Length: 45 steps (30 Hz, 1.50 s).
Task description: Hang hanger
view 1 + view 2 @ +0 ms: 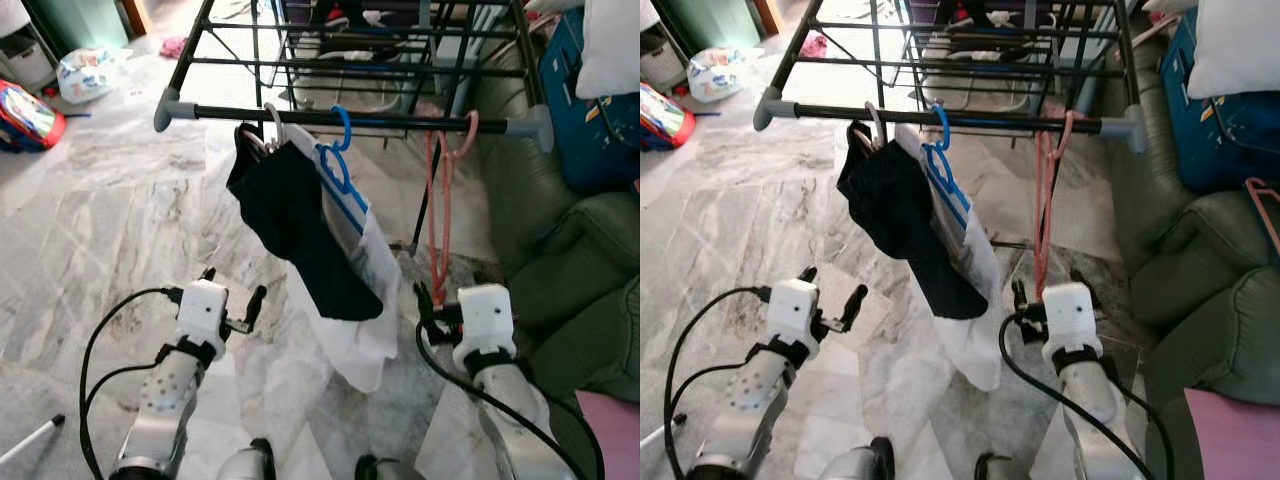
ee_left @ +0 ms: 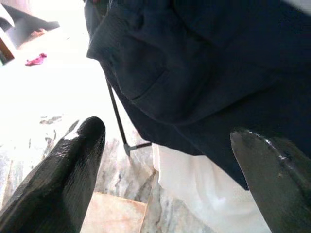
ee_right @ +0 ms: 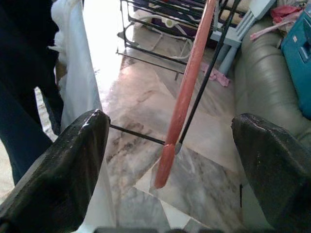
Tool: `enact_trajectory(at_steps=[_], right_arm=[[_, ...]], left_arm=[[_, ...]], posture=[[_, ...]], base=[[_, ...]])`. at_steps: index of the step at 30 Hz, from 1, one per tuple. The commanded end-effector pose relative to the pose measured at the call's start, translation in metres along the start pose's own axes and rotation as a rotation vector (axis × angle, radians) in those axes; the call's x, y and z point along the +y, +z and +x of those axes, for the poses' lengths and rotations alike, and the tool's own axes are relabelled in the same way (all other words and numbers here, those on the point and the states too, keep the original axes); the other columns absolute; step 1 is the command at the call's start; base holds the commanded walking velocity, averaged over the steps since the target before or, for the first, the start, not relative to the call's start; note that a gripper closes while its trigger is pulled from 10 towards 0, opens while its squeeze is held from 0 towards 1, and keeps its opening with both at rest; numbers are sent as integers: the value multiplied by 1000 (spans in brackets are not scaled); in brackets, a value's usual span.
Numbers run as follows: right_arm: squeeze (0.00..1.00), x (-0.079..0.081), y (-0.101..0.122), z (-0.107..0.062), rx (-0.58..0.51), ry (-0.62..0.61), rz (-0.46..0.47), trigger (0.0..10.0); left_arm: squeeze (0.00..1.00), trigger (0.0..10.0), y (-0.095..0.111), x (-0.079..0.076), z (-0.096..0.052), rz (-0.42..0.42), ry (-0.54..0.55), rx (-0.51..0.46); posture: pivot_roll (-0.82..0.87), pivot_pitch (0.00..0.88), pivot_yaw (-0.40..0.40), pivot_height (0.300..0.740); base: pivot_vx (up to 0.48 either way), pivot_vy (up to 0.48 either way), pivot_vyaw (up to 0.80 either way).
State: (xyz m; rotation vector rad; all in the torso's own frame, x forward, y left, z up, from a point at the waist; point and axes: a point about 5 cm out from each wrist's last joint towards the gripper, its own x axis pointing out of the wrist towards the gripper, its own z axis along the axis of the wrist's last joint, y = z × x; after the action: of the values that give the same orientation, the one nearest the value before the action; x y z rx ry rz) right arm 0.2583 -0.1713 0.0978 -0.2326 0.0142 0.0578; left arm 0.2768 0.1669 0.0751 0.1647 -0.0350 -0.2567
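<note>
The pink hanger (image 1: 441, 205) hangs by its hook from the front rail (image 1: 350, 117) of the drying rack (image 1: 300, 60), toward the rail's right end, just short of the grey end cap (image 1: 533, 122); it carries no garment and dangles straight down. Further left on the same rail a blue hanger (image 1: 338, 165) holds a white garment (image 1: 362, 300), and beside it a white hanger hook (image 1: 272, 122) holds a dark garment (image 1: 290, 225) that overlaps the white one. The right gripper (image 3: 170, 160) sits low, below the rail, fingers spread wide, with the lower end of the pink hanger between them but not touching either finger. The left gripper (image 2: 167, 165) is likewise spread, empty, pointing up at the dark garment. Judgement: the hanging step looks essentially done, hook seated, release made. To finish cleanly, draw the right gripper back and down along its own axis so neither finger catches the hanger's lower bar and swings it off the rail. Keep the fingers spread while clearing. Risk: a sideways drift would brush the white garment close on the inner side, or nudge the hook toward the rail's end. The left arm should stay low, away from the dark cloth.
</note>
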Motion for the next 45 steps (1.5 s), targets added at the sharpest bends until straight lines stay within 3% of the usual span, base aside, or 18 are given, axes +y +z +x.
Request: enact_trajectory(at_steps=[1,5,8,10,12,15,18,21,24,30,37,39,41,45], right_arm=[[0,-4,-3,-6,25,-21,18,10000],[0,-9,-6,-9,51,-77,28,10000],[0,0,-8,-5,53,-60,4,10000],[0,4,-4,0,31,-44,35,10000],[0,9,4,10,3,-26,7,10000],[0,15,12,16,-28,19,20,10000],[0,20,12,21,-33,77,33,10000],[0,18,15,23,-38,58,31,10000],[0,-2,17,20,-41,-24,40,10000],[0,-22,21,8,-58,-123,77,10000],[0,-9,16,-1,-61,-188,104,10000],[0,-6,14,-4,-39,-220,174,10000],[0,-4,14,-5,-41,-217,160,10000],[0,-5,12,-8,-28,-192,151,10000]], left_arm=[[0,10000,-4,2,-13,32,8,25],[0,10000,-5,3,-21,56,1,46],[0,10000,-4,17,-26,116,-47,69],[0,10000,-3,23,-21,148,-52,64],[0,10000,0,31,-12,155,-45,57],[0,10000,9,31,-1,216,-25,2],[0,10000,17,30,8,160,18,-21],[0,10000,12,31,3,121,63,-8],[0,10000,3,26,-11,85,138,8],[0,10000,-7,19,-24,29,229,49],[0,10000,-9,25,-23,21,260,59],[0,10000,-6,25,-20,23,259,48],[0,10000,-4,25,-19,20,259,46],[0,10000,-4,13,-13,4,217,49]], posture=[[10,193,39,740],[23,216,35,740],[46,227,3,740],[58,219,-18,740],[74,198,-46,740],[96,177,-38,740],[81,187,-18,740],[63,191,-7,740],[53,193,6,740],[50,191,9,740],[54,188,11,740],[53,189,13,740],[46,188,15,740],[29,197,22,740]], base=[[0,0,0],[0,0,0],[0,0,0],[0,0,0],[0,0,0],[0,0,0],[0,0,0],[0,0,0],[0,0,0],[0,0,0],[0,0,0],[0,0,0],[0,0,0],[0,0,0]])
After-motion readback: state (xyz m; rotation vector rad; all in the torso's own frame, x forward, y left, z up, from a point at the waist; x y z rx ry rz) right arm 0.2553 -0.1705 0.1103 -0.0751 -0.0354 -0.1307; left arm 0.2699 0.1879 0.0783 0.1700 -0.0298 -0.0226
